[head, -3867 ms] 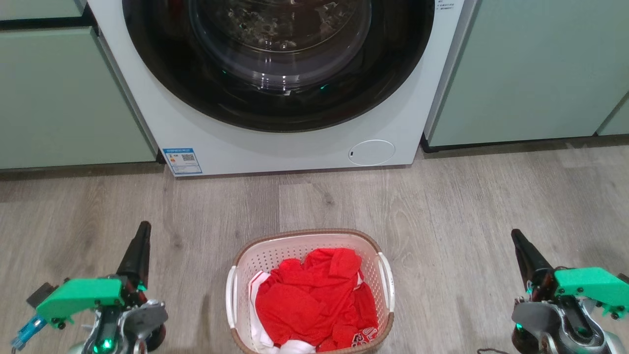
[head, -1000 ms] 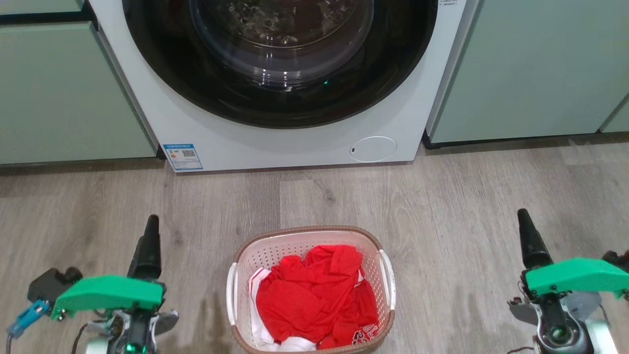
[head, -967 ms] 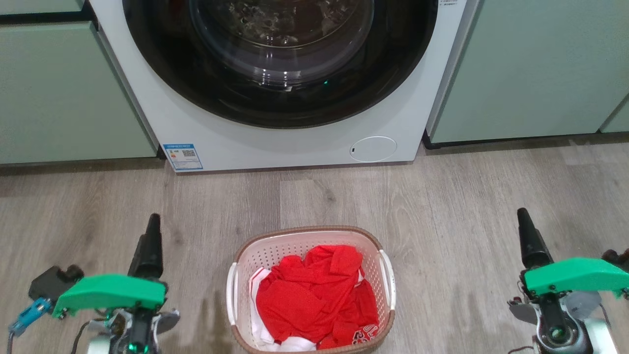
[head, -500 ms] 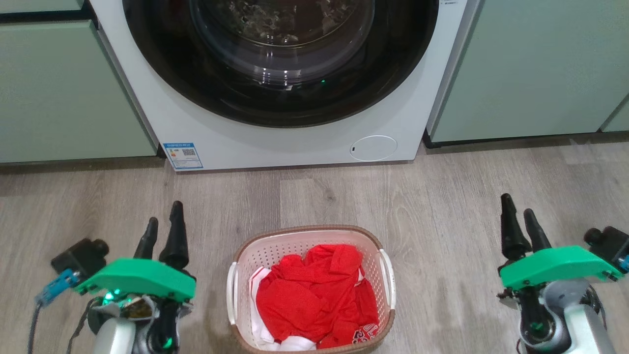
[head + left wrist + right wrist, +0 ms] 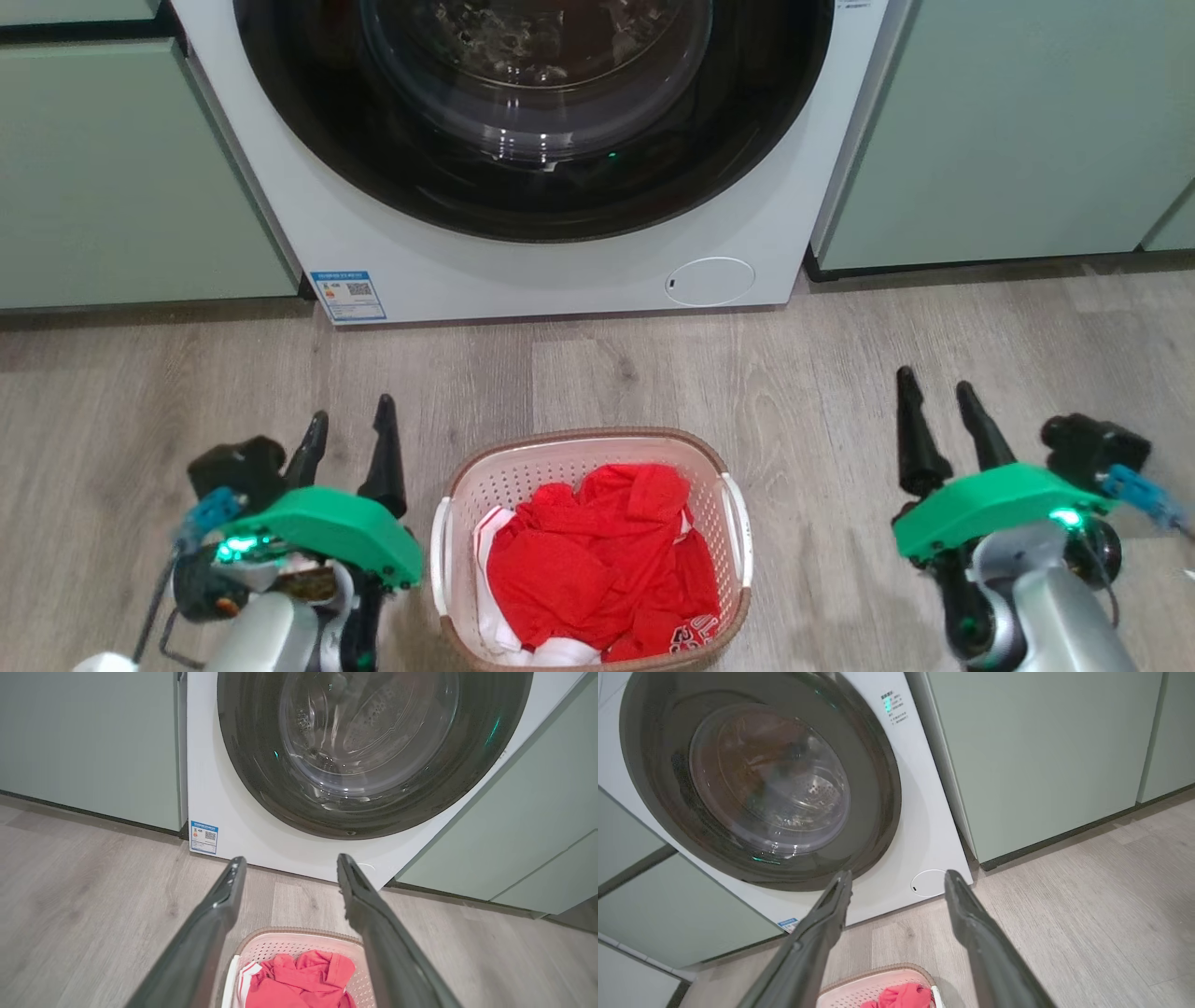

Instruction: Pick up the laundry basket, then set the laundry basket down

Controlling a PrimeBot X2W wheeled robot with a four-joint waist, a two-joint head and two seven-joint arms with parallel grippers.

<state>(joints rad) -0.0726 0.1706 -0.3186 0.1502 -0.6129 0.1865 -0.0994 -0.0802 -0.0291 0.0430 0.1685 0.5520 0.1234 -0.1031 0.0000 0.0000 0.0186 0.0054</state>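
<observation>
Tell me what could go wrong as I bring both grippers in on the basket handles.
1. The left gripper sits close beside the laundry basket, while the right gripper is well apart from it. An uneven grab might tilt it and spill the red clothes.
2. The white handles look thin and hug the wall, so a grasp may slip.

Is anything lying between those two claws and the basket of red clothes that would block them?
Nothing visible does. Just wooden floor separates the left gripper and the right gripper from the laundry basket, which sits between them. Both grippers are open.
</observation>
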